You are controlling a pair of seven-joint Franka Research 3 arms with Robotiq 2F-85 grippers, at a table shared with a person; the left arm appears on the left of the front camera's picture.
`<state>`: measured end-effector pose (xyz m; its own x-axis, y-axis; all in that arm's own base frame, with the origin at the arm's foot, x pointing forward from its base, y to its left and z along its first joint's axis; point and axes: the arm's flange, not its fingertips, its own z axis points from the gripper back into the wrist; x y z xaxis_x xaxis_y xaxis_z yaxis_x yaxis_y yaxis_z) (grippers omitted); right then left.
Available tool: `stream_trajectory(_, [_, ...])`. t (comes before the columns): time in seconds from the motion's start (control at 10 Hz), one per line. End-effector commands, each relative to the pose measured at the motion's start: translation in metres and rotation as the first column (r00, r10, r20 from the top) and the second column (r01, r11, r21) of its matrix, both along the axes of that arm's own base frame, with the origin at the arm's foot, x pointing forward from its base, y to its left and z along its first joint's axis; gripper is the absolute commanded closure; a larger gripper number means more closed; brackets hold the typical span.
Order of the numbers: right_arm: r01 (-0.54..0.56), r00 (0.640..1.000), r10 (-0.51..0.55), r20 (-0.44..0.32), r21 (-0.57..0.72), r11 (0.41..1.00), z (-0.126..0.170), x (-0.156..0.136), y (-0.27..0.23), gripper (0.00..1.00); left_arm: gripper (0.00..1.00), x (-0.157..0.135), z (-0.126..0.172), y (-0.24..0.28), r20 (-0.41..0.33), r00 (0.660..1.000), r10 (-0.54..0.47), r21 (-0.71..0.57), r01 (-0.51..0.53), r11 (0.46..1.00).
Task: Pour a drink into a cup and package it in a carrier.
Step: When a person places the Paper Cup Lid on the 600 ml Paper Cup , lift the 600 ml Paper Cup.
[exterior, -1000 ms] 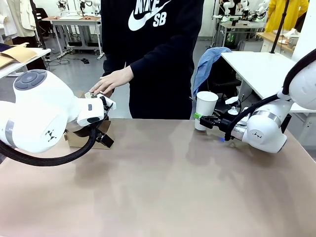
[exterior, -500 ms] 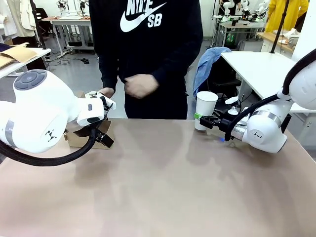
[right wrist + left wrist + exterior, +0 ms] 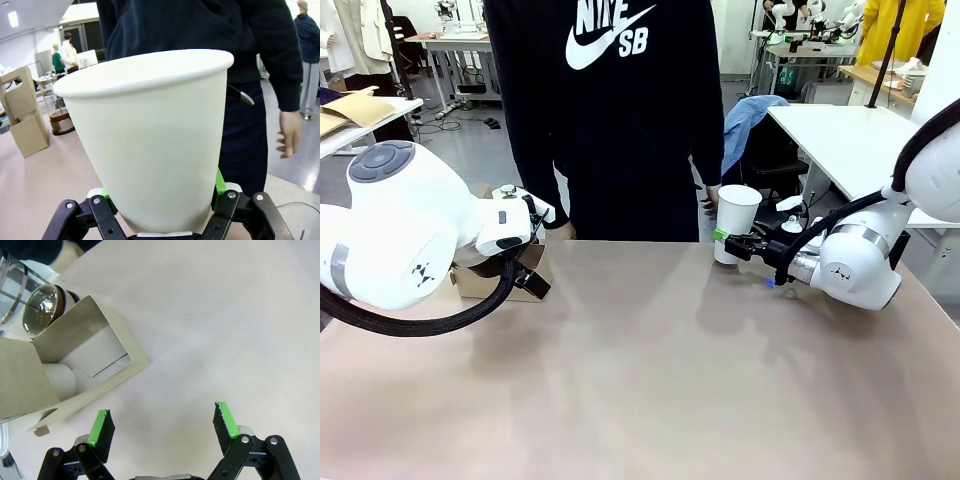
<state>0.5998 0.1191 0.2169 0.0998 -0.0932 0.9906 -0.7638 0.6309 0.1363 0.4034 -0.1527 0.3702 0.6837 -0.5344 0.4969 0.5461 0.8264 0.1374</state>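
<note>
**Front view.** L. gripper [image 3: 533, 280], black w/ green pads, sits low over the beige table [image 3: 650, 400]. It is mostly hidden by its own white arm, so the jaw state cannot be told here. The small brown cardboard carrier [image 3: 470, 285] stands just behind those jaws. R. gripper [image 3: 728, 240] clamps the tall white tapered paper cup [image 3: 736, 212] low on its wall. The cup is upright, rim well above the jaws. A person in a dark sweatshirt [image 3: 610, 120] stands beyond the table, one hand [image 3: 707, 200] near the cup's far side.

**Left wrist view.** L. jaws are spread wide w/ only bare table between the pads. The carrier lies ahead and left of the jaws, apart from them. A white rounded object [image 3: 60, 381] sits inside it. A clear glass jug [image 3: 30, 305] stands just beyond the carrier.

**Right wrist view.** R. jaws are closed on the cup's lower part, one green pad each side. Carrier and jug are well ahead, left of the jaws. The jug's contents are too small to tell. The hand hangs ahead and right of the jaws, apart from the cup.
</note>
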Motion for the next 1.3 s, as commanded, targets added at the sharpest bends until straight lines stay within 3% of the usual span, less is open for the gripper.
stream_trajectory(0.0, [0.005,1.000,-0.005,0.003,-0.003,1.000,0.0028,0.0033,0.0024,0.20,0.00,0.0000,0.0002,0.0003,0.000,1.000,0.000,-0.002,0.000,1.000])
stream_trajectory(1.2, [0.005,1.000,-0.005,0.003,-0.003,1.000,0.0028,0.0033,0.0024,0.20,0.00,0.0000,0.0002,0.0003,0.000,1.000,0.000,-0.002,0.000,1.000])
